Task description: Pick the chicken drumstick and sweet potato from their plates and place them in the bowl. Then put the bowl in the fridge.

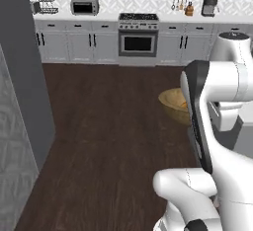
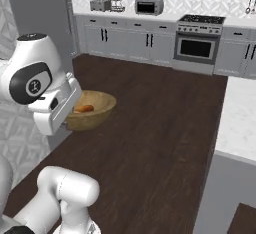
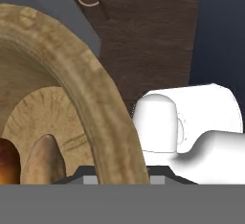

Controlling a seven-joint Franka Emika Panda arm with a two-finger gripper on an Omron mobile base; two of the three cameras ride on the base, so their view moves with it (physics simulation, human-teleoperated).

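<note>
The gripper (image 3: 115, 175) is clenched on the thick rim of the wide round wooden bowl (image 3: 91, 103) with light brown grain, and in the hand view this rim runs as a broad arc from the upper left down between the two dark finger tips. Inside the bowl, at the lower left of that view, lie a pale brown tapered piece (image 3: 44, 161) and, touching it, a darker orange-brown piece (image 3: 7, 163); I cannot tell which of them is the drumstick and which the sweet potato. In the right base view the bowl (image 2: 97, 109) hangs in the air above the dark wooden floor (image 2: 150, 128), just beside the white hand of the arm, and one small orange-brown piece (image 2: 84, 109) shows in it. In the left base view the bowl (image 1: 173, 104) is partly hidden behind the arm. Further out stand the grey kitchen cabinets (image 1: 74, 45) and the steel oven (image 1: 138, 40) at the far wall.
</note>
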